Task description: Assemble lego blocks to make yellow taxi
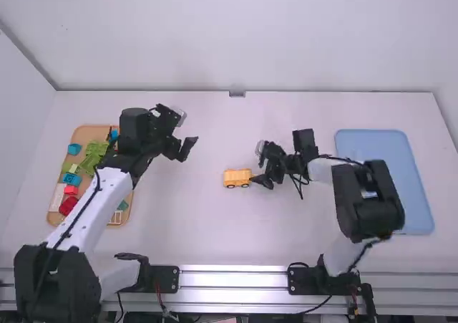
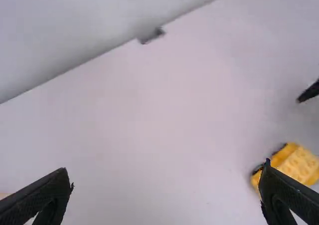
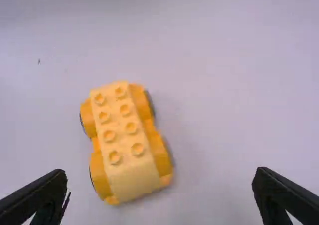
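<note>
Yellow taxi (image 1: 237, 178) on its wheels, both end effectors empty

We see the yellow taxi on the counter (image 1: 215, 230), upright, its length running left to right in the high view. Two rows of studs (image 3: 119, 125) line its top, and dark wheels (image 1: 230, 186) show along its near side.

Our right end effector (image 1: 256, 163) is just beside the taxi, toward its right end. Its two fingers are spread wide — nothing is between them — and in the right wrist view the taxi lies ahead of the fingertips, apart from both.

Our left end effector (image 1: 187, 148) is to the left of the taxi and a little beyond it, as seen from the bases. We find it wide open too, and it has hold of nothing.

Well to the left of the taxi, partly behind our left arm (image 1: 107, 194), is a tan tray (image 1: 89, 131). In it we make out blue blocks (image 1: 74, 149), green pieces (image 1: 93, 151), red blocks (image 1: 70, 190) and a white piece (image 1: 57, 197). Well to the right of the taxi — beyond our right arm (image 1: 368, 198) — is a pale blue tray (image 1: 418, 187).
</note>
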Robot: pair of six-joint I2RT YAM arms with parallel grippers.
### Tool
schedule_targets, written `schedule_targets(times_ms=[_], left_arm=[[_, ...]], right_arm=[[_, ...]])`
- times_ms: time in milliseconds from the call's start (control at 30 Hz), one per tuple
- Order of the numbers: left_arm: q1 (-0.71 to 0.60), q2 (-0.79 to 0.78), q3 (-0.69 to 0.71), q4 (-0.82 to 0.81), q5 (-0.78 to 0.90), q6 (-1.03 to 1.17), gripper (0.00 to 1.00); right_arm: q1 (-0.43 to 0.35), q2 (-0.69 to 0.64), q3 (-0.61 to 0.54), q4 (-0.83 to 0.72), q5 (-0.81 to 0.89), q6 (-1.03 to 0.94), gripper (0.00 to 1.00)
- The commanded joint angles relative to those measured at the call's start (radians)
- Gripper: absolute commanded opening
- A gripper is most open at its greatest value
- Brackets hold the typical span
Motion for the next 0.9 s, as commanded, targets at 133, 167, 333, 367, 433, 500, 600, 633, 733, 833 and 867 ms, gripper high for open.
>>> schedule_targets(times_ms=[133,167,333,367,433,500,600,633,733,833,867], left_arm=[[0.020,-0.111,0.008,-0.060,-0.406,-0.341,0.99],[0.021,-0.130,0.016,-0.092,-0.490,-0.396,0.99],[0.022,-0.172,0.089,-0.223,-0.580,-0.436,0.99],[0.029,-0.175,0.111,-0.253,-0.581,-0.436,0.99],[0.050,-0.175,0.140,-0.291,-0.578,-0.436,0.99],[0.108,-0.175,0.182,-0.336,-0.578,-0.453,0.99],[0.178,-0.177,0.212,-0.367,-0.578,-0.498,0.99],[0.204,-0.178,0.217,-0.373,-0.578,-0.513,0.99],[0.292,-0.185,0.219,-0.375,-0.581,-0.587,0.99],[0.396,-0.187,0.219,-0.396,-0.581,-0.655,0.99],[0.432,-0.187,0.219,-0.407,-0.581,-0.677,0.99]], right_arm=[[0.046,-0.185,0.132,-0.045,-0.101,0.109,0.99],[0.077,-0.189,0.175,-0.081,-0.094,0.112,0.99],[0.201,-0.188,0.330,-0.196,0.013,0.257,0.99],[0.228,-0.188,0.354,-0.209,0.036,0.253,0.99],[0.261,-0.188,0.374,-0.201,0.069,0.254,0.99],[0.304,-0.188,0.400,-0.195,0.097,0.256,0.99],[0.338,-0.188,0.426,-0.205,0.097,0.256,0.99],[0.349,-0.188,0.432,-0.204,0.095,0.259,0.99],[0.374,-0.188,0.438,-0.190,0.096,0.277,0.99],[0.393,-0.188,0.439,-0.178,0.096,0.281,0.99],[0.398,-0.188,0.439,-0.178,0.096,0.278,0.99]])
